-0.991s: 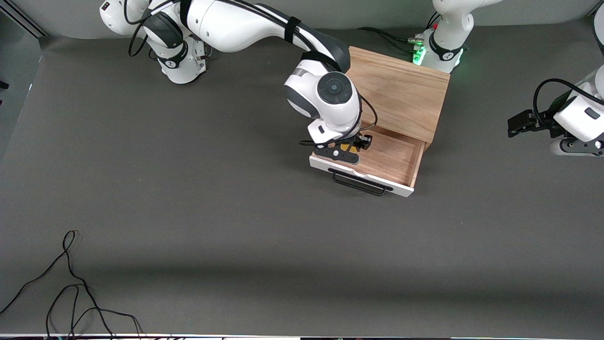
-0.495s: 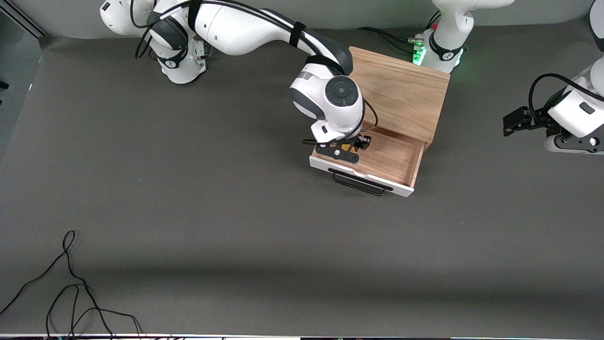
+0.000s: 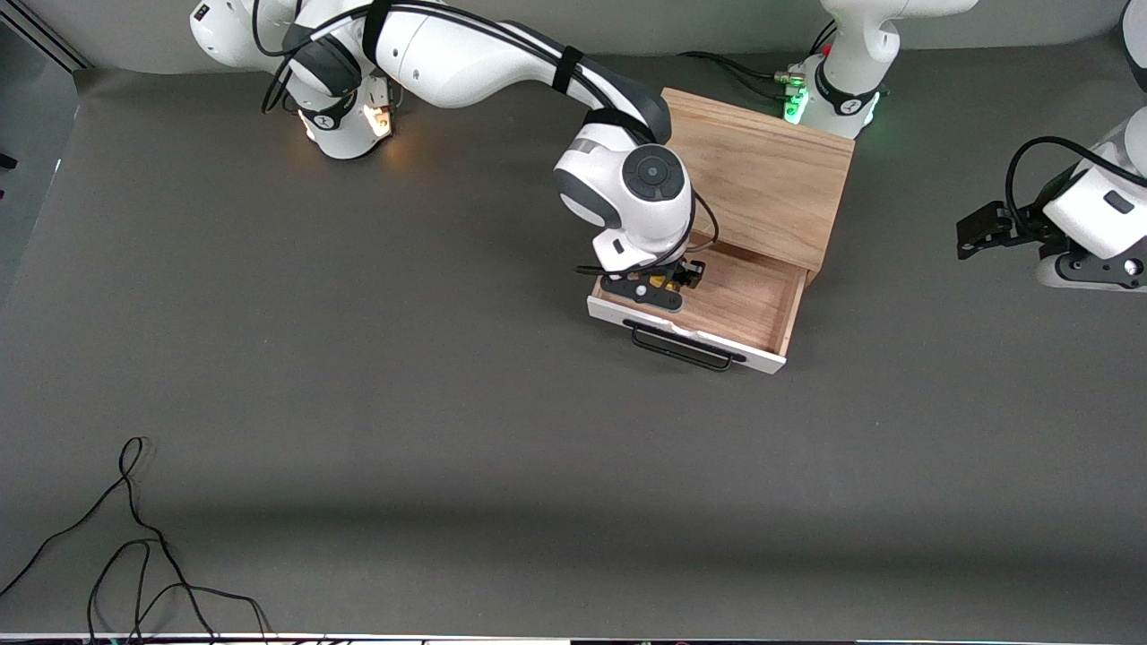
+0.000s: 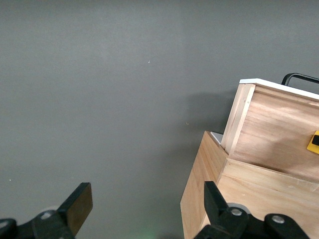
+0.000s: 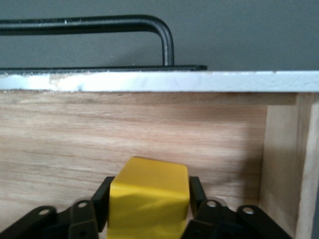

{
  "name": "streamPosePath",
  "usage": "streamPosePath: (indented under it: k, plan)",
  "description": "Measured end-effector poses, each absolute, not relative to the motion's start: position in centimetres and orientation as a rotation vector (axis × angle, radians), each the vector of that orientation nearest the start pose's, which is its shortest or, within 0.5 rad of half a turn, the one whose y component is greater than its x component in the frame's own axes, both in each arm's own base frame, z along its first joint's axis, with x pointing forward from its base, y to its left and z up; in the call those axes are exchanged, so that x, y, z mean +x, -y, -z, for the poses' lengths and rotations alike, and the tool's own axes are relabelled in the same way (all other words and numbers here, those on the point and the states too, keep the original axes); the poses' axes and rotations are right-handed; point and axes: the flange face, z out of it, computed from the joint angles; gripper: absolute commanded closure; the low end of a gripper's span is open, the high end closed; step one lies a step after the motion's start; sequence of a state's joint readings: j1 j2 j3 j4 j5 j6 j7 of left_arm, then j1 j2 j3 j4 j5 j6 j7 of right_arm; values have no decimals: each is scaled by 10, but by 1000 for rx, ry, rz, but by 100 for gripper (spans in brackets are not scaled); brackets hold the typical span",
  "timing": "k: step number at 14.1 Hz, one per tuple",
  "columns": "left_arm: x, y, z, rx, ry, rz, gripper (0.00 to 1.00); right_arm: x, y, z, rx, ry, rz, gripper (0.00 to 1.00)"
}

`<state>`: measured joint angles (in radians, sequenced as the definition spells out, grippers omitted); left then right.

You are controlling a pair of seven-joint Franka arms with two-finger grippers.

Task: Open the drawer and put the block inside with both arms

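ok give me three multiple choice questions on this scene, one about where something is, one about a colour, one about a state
1. Where is the block?
A. on top of the cabinet
B. between the right gripper's fingers, inside the drawer
C. on the table mat by the cables

2. What colour is the drawer's handle?
A. black
B. white
C. yellow

3. What state is the drawer in?
A. shut flush with the cabinet
B. lifted out and lying on the table
C. pulled open out of the cabinet

Answers:
1 B: the right wrist view shows the right gripper opening around the yellow cube, with the drawer's wooden walls around it.
2 A: a black bar sits on the white front panel.
3 C: the tray sticks out from the cabinet, its floor exposed. The left gripper waits open over the table's end.
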<state>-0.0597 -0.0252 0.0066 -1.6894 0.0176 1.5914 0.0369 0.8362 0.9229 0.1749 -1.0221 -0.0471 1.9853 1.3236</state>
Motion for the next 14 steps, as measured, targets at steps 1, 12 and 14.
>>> streamPosePath:
  k: [1,12,14]
  plan:
    - [544,30,-584,-3118,-149,-114,0,454,-637,-296,-3012,-546,-87,0]
    - [545,33,-583,-3118,-159,-115,0,484,-601,-443,-2920,-607,109,0]
    - [544,33,-583,-3118,-159,-115,0,507,-556,-492,-2931,-671,127,0]
